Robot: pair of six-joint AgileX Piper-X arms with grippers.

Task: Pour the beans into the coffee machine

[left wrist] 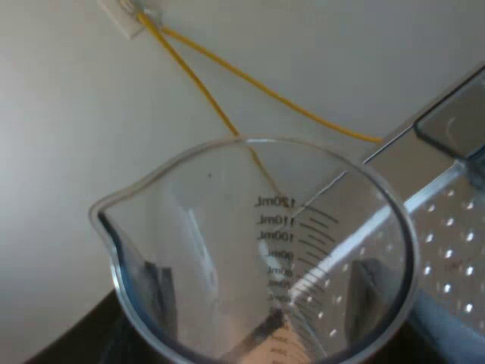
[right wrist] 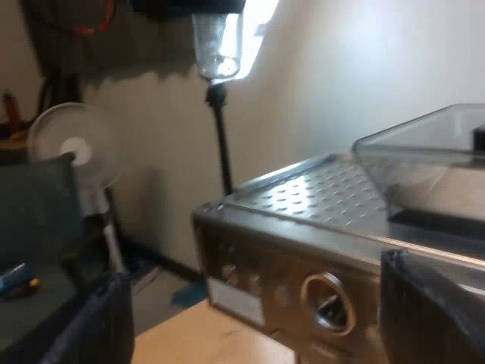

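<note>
One measuring glass (left wrist: 220, 243) right up close, clamped between the left tool's (left wrist: 265, 296) two dark fingers (left wrist: 155, 292), which show through its wall. The arm holds it up near the edge of the one coffee machine's (left wrist: 447, 250) dotted metal top (spout turned away from the machine). At the machine's front panel, the right tool (right wrist: 265, 318) hovers, its two fingers spread wide; one clear hopper (right wrist: 432, 159) sits on top.

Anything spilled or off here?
No spill on the perforated top of the espresso machine. One oddity: the measuring glass by the machine looks clear inside, no beans as far down as I can see; its bottom is hidden.
</note>
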